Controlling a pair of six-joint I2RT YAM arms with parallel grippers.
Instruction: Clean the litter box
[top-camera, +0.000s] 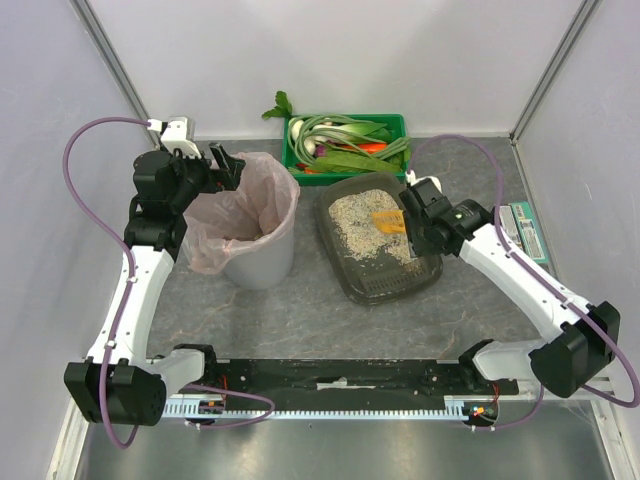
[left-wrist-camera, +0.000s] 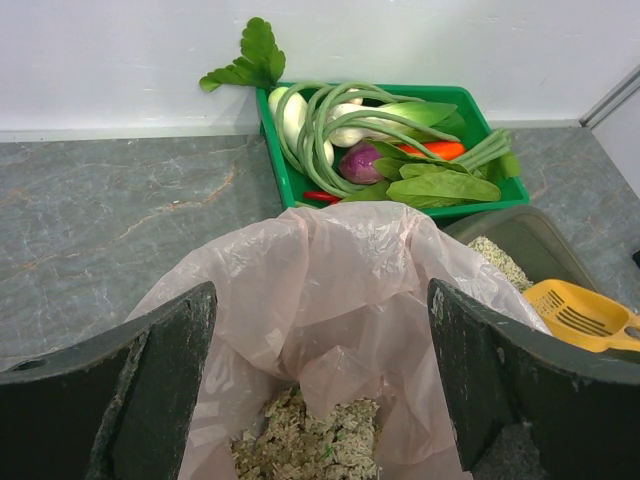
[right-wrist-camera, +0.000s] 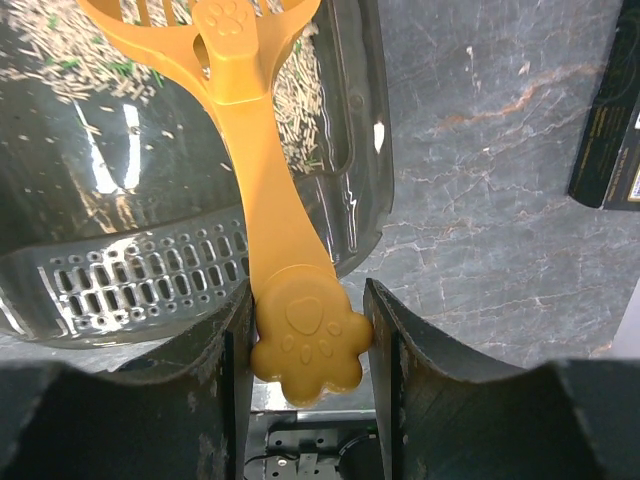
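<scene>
The dark grey litter box (top-camera: 432, 268) with pale litter lies right of centre; it also shows in the right wrist view (right-wrist-camera: 360, 150). My right gripper (right-wrist-camera: 305, 345) is shut on the paw-shaped end of an orange litter scoop (right-wrist-camera: 260, 190), whose slotted head (top-camera: 388, 221) rests over the litter. The scoop head also shows in the left wrist view (left-wrist-camera: 580, 315). My left gripper (left-wrist-camera: 320, 400) is open and empty above the round grey bin with its pink liner (top-camera: 245, 215). Litter lies in the liner's bottom (left-wrist-camera: 310, 445).
A green crate of vegetables (top-camera: 345, 142) stands at the back, behind the litter box. A dark flat box (top-camera: 525, 232) lies at the right edge of the table. White walls close in the back and sides.
</scene>
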